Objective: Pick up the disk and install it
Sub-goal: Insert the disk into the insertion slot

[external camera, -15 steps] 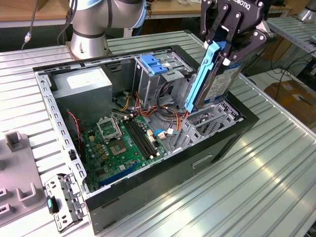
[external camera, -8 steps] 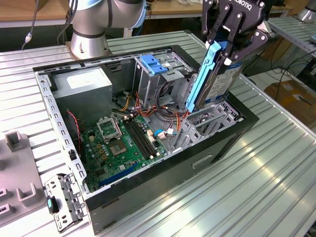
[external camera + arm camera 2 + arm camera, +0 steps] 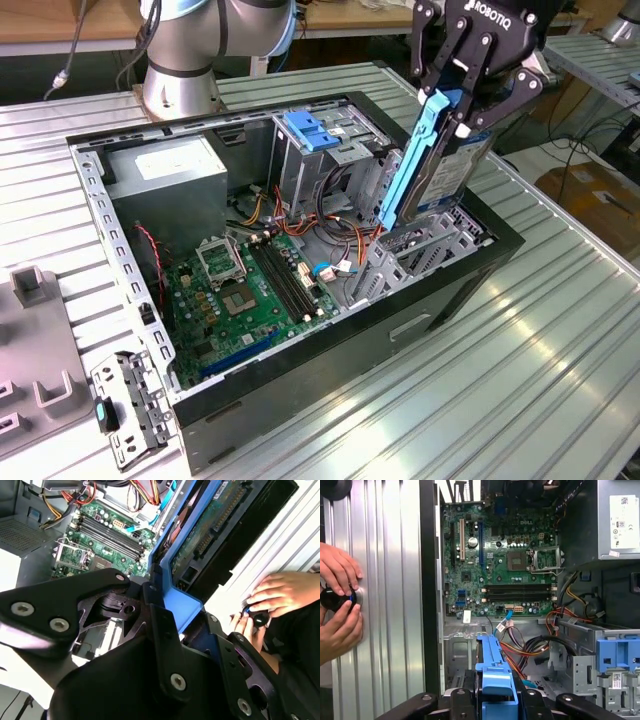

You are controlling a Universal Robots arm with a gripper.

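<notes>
The disk, a flat hard drive with blue side rails, hangs steeply tilted over the open computer case. My gripper is shut on its upper end. Its lower end sits at the metal drive bay near the case's wall on the exterior view's right. In the second wrist view the disk's green circuit side and a blue rail run away from the gripper. In the first wrist view the blue rail sticks out between the black fingers, with the gripper closed on it.
Inside the case lie the green motherboard, coloured cables, a grey power-supply box and a drive cage with a blue latch. A person's hands hold a black knob on the ribbed table beside the case. A loose metal bracket lies at the exterior view's left.
</notes>
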